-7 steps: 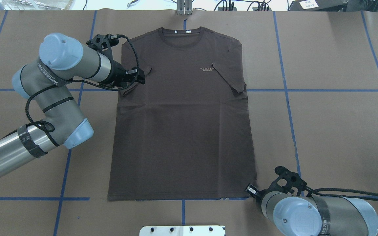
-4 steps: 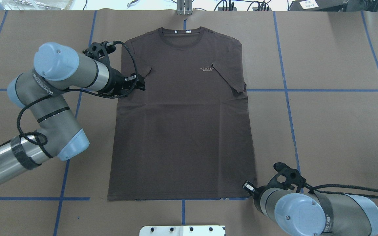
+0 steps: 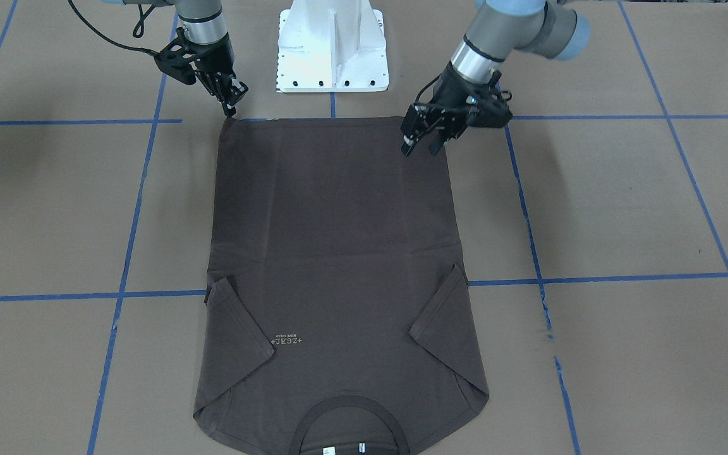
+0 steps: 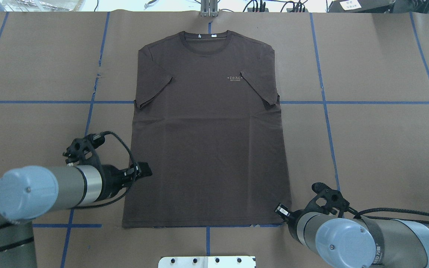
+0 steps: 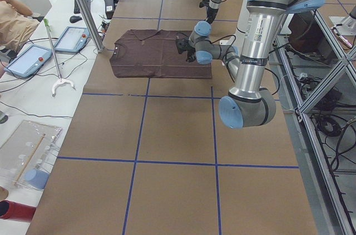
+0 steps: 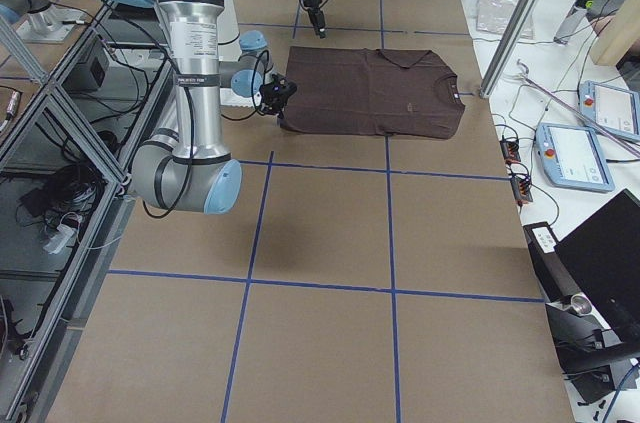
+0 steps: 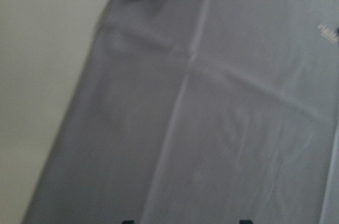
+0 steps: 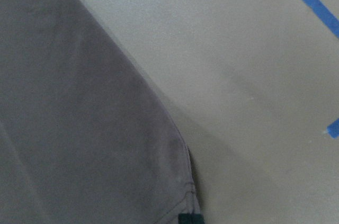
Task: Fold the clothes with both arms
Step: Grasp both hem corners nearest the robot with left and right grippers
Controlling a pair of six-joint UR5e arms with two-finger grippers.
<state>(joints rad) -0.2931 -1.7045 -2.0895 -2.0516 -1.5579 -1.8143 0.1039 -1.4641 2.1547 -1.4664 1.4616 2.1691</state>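
The dark brown T-shirt (image 4: pixel 207 149) lies flat, chest up, on the brown paper, collar (image 4: pixel 206 37) at the far side and both sleeves folded inward. My left gripper (image 4: pixel 145 170) hovers open over the shirt's left side edge, a little above the hem; in the front-facing view the same gripper (image 3: pixel 419 150) has its fingers spread. Blurred fabric (image 7: pixel 212 118) fills the left wrist view. My right gripper (image 3: pixel 232 112) is shut at the right hem corner (image 8: pixel 188 203), where the fabric runs into its closed tips.
The white pedestal base (image 3: pixel 332 50) stands just behind the hem. Blue tape lines (image 4: pixel 324 104) cross the paper. Tablets (image 5: pixel 33 60) and a person (image 5: pixel 11 10) are beyond the table's far edge, next to a metal post (image 5: pixel 83 7).
My left arm has swung from the folded left sleeve back toward the hem side. The sleeve stays folded in. The right gripper has barely moved.
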